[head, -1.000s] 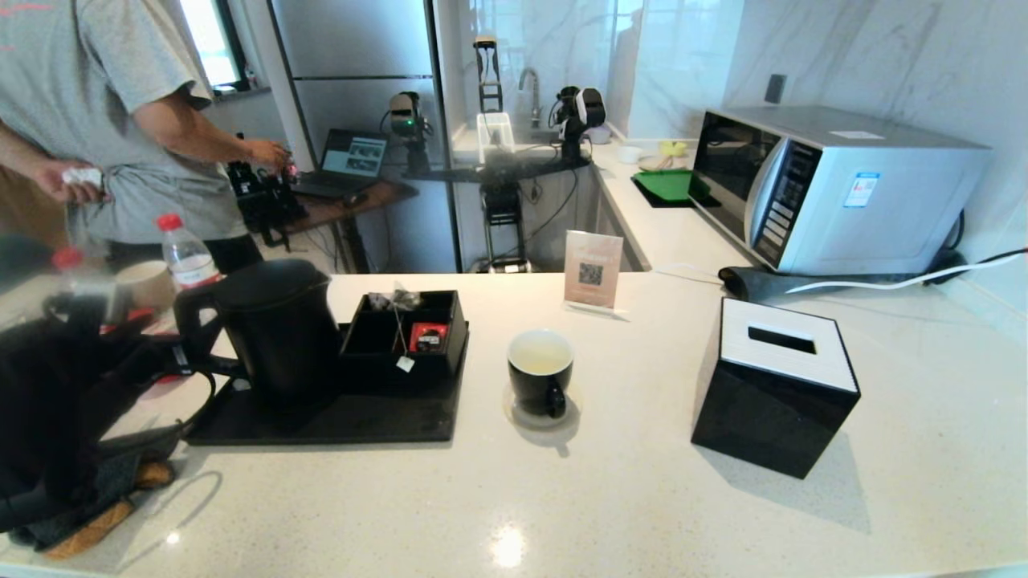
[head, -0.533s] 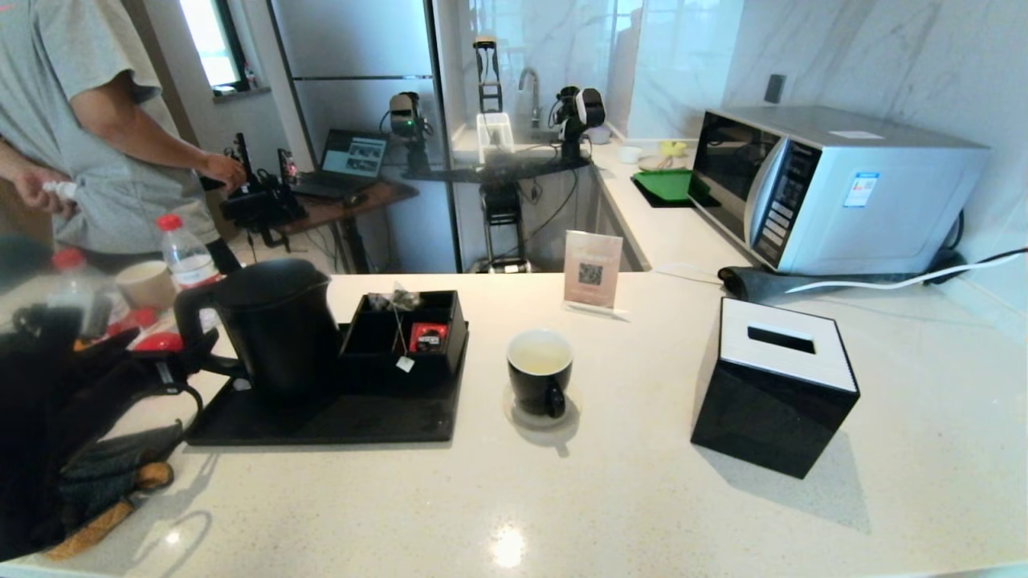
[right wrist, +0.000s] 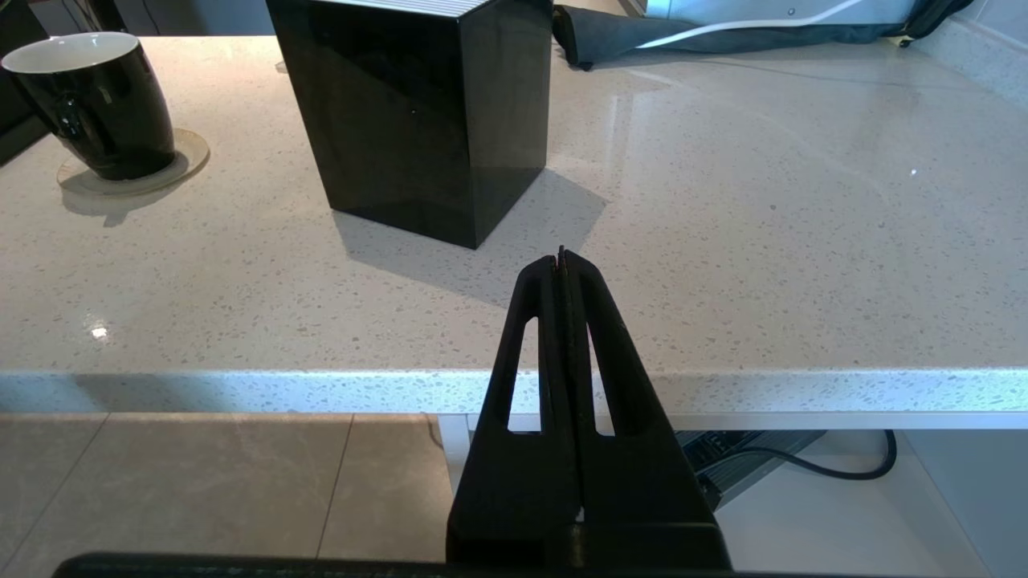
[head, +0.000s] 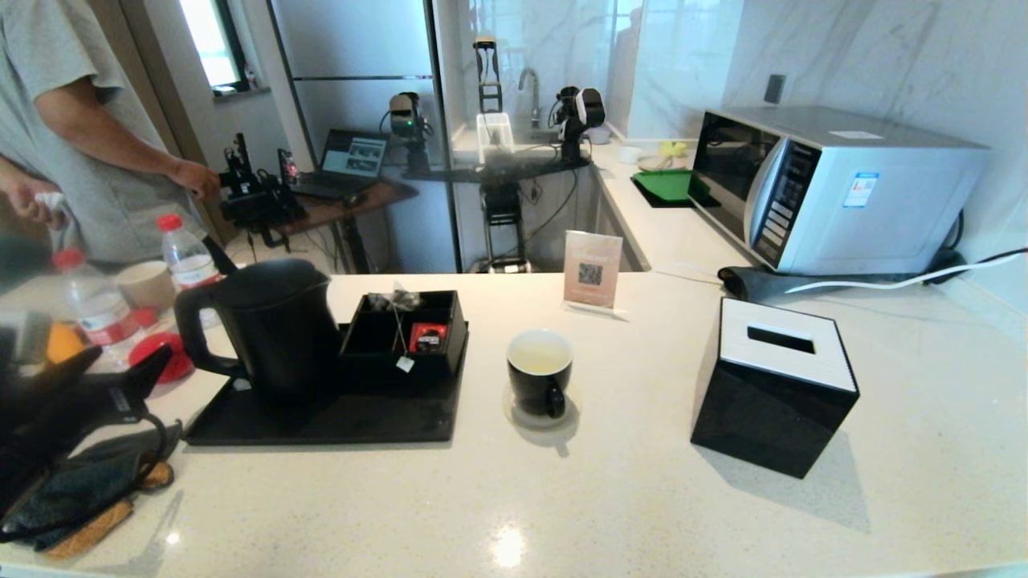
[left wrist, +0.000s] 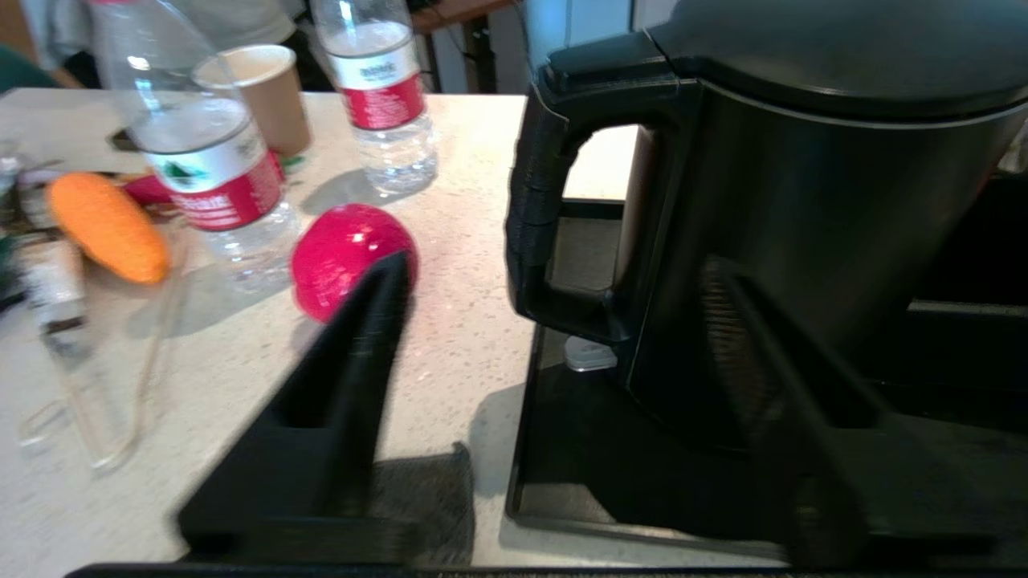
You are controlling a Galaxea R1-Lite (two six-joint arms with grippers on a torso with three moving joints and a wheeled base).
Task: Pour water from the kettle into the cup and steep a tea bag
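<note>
The black kettle [head: 273, 329] stands upright on the black tray [head: 337, 421], handle [left wrist: 536, 201] toward my left gripper [head: 120, 365]. That gripper is open, left of the tray and apart from the handle; one finger [left wrist: 361, 337] is over the counter, the other [left wrist: 755, 345] in front of the kettle body [left wrist: 811, 201]. The black cup [head: 540, 373] sits on a coaster with pale water [head: 540, 353] inside. The tea bag [head: 399, 300] lies in the tray's organizer, its tag [head: 405, 364] hanging over the front. My right gripper [right wrist: 562, 258] is shut and empty at the counter's front edge, near the tissue box.
Red-capped bottles [head: 186, 255], a tan paper cup [head: 144, 285], a red round object [left wrist: 349, 257] and an orange item [left wrist: 108, 229] crowd the counter left of the tray. A dark cloth [head: 72, 490] lies under my left arm. The black tissue box [head: 775, 385], microwave [head: 835, 189] and a person [head: 64, 136] are nearby.
My left gripper has drawn back to the left, away from the kettle's handle. The person at the back left has stepped further left. Kettle, cup and tea bag have not moved.
</note>
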